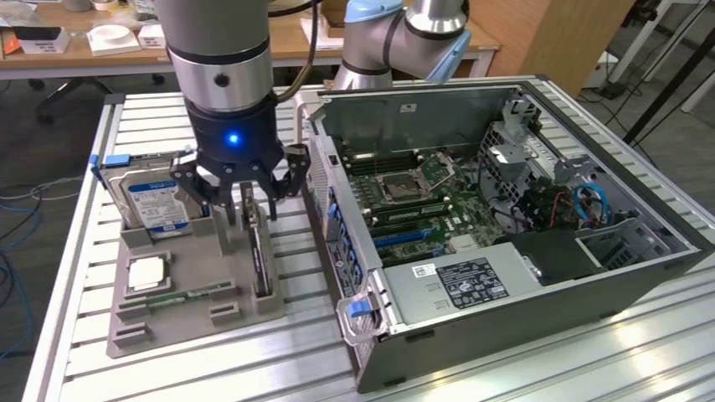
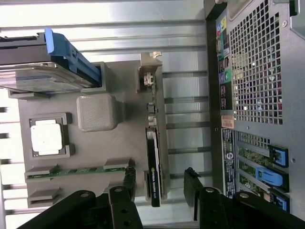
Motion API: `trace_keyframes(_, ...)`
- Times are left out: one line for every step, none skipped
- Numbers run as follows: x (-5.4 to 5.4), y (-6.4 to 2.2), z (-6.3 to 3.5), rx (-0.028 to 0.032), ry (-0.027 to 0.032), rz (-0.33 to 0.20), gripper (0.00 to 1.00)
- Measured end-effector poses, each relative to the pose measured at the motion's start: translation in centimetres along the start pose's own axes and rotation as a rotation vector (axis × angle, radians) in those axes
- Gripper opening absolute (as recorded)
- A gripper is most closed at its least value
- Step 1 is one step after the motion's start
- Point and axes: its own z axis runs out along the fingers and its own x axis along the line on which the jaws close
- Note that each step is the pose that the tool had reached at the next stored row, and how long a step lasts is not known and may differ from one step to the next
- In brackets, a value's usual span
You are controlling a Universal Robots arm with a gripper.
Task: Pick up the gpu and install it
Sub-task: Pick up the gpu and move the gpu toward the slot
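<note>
The end effector [image 1: 248,209] hangs over the grey tray [image 1: 190,327] with its jaws spread wide and nothing in its grasp. The gpu [image 1: 260,260] stands on edge in a slot along the side of the tray nearest the case [image 1: 537,318]. The two fingers reach down on either side of the card. In the wrist view the end effector [image 2: 159,179] shows a gap between each finger and the gpu [image 2: 152,157], so neither pad touches it. The card's silvery bracket end points toward the far end of the tray [image 2: 124,138] from the fingers. A blue light [image 1: 231,138] glows on the end effector's body.

A hard drive [image 1: 156,201] with a blue-and-white label stands upright at the tray's back corner, on the exterior view's left [image 2: 43,78]. A processor [image 1: 147,274] lies flat in a square pocket on the same side of the tray, nearer the front [image 2: 46,137]. A green memory stick [image 1: 190,295] sits on edge in a slot just beside that pocket [image 2: 78,171].

The case lies open on its side just beside the tray, on the exterior view's right, with its motherboard [image 1: 424,201] exposed. Its perforated rear panel [image 2: 257,71] faces the tray. Tray and case both rest on the slatted metal table [image 1: 280,368].
</note>
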Motion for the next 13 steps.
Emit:
trace_keyframes(0.0,-0.02,0.10,0.0000,-0.0001,0.000,0.53)
trace_keyframes(0.0,-0.03,0.21,0.0000,0.0000,0.000,0.53)
trace_keyframes(0.0,-0.03,0.34,-0.0001,-0.0001,0.000,0.53)
trace_keyframes(0.0,-0.04,0.47,0.0000,0.0000,0.000,0.53)
trace_keyframes(0.0,-0.05,0.60,0.0000,0.0000,0.000,0.53)
trace_keyframes(0.0,-0.05,0.74,0.0000,0.0000,0.000,0.53)
trace_keyframes(0.0,-0.06,0.88,0.0000,0.0000,0.000,0.53)
trace_keyframes(0.1,-0.06,1.02,0.0000,0.0000,0.000,0.53)
trace_keyframes(0.1,-0.07,1.15,0.0001,0.0001,0.000,0.53)
trace_keyframes(0.1,-0.07,1.30,0.0000,0.0000,0.000,0.53)
trace_keyframes(0.1,-0.08,1.44,0.0000,0.0000,0.000,0.53)
trace_keyframes(0.1,-0.09,1.59,-0.0001,-0.0001,0.000,0.53)
trace_keyframes(0.1,-0.10,1.73,-0.0001,-0.0001,0.000,0.53)
